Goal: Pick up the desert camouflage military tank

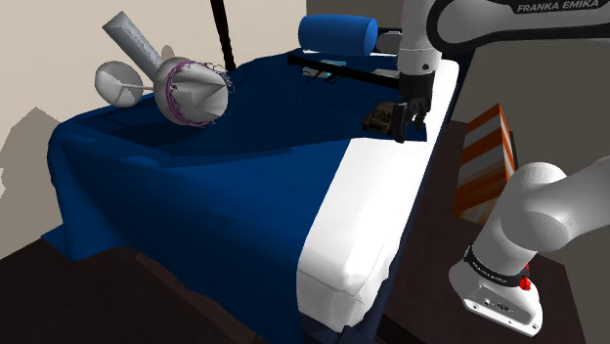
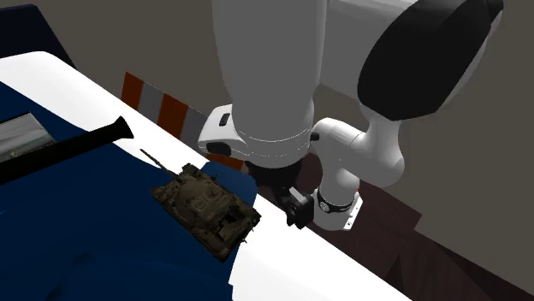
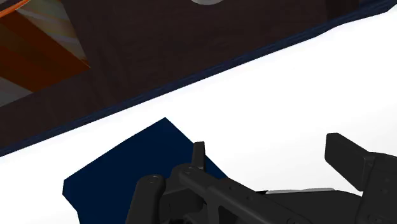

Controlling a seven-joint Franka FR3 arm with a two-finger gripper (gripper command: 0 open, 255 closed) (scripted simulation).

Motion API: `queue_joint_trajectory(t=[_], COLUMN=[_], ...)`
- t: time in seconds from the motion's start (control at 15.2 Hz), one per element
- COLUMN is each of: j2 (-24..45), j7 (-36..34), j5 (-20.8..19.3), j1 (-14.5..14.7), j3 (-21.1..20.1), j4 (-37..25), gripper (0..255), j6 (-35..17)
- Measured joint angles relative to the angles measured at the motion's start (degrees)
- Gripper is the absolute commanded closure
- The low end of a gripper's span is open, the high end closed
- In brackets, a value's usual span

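Tank (image 2: 205, 205): brown and green, sitting just beside the pincer (image 1: 412, 125), not held.
Pincer: fingers apart, nothing in them.
Bed (image 1: 371, 205): white and blue, under the pincer.

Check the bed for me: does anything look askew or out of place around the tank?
The tank sits upright at the blue blanket's edge, nothing tipped. The odd part is the gripper: it hangs beside the tank, over the white sheet, not above it. Farther off, a grey goblet shape lies on its side.
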State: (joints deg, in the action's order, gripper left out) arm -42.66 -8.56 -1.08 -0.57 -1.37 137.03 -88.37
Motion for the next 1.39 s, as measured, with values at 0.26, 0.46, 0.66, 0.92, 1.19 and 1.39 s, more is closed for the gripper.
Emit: queue_joint_trajectory(t=[0.26, 0.46, 0.66, 0.92, 1.19, 1.39], j2=[2.88, 6.97, 11.71, 17.14, 17.09, 16.41], j7=[4.96, 12.36, 19.87, 29.02, 30.08, 30.06], j5=[-1.21, -2.65, -3.32, -3.45, -3.49, -3.61], j1=[0.86, 2.04, 3.49, 5.05, 5.26, 5.21], j3=[1.81, 4.53, 6.92, 9.74, 10.02, 10.09], j4=[-3.93, -9.85, -16.75, -24.74, -22.5, -19.67], gripper=[0, 0, 0, 0, 0, 0], j6=[-0.03, 0.22, 0.77, 1.52, -0.9, -3.07])
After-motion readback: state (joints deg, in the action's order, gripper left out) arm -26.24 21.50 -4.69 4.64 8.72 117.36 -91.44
